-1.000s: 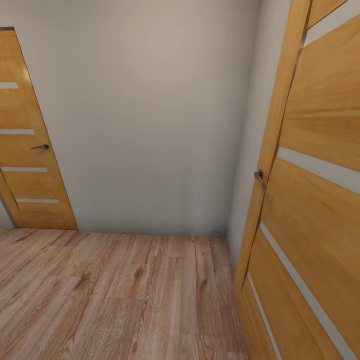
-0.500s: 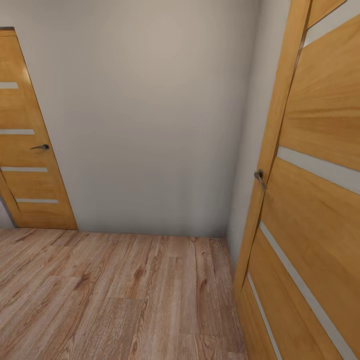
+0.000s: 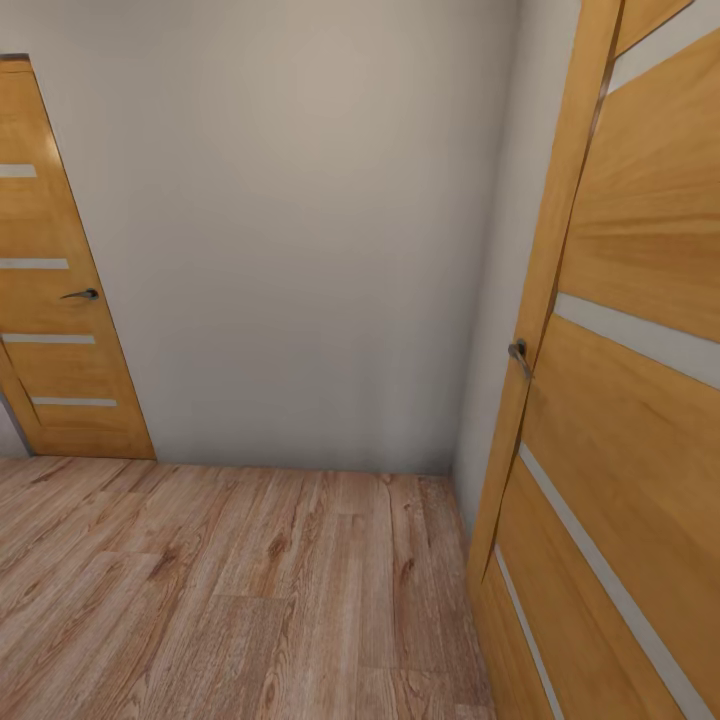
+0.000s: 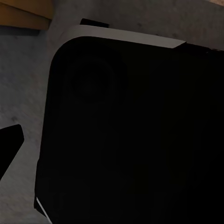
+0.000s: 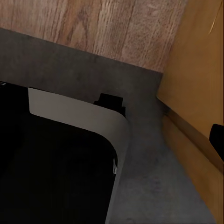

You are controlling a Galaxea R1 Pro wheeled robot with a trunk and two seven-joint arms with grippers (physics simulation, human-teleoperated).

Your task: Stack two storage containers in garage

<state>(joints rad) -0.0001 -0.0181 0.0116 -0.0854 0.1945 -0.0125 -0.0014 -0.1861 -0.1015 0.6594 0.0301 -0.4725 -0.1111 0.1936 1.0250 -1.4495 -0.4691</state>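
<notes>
Below my wrist cameras I see the robot's black base [image 4: 130, 140] on grey concrete floor [image 5: 154, 154]; neither gripper's jaws can be judged. Ahead, wood plank floor [image 3: 230, 590], an open door [image 3: 620, 400] at right, then a white wall [image 3: 300, 230] and closed door [image 3: 50, 300].

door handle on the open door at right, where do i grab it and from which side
Grip the lever of the door handle near its free end, coming from the hallway side facing the door. It juts out from the door's edge, so closing around it seems easiest there.
</notes>
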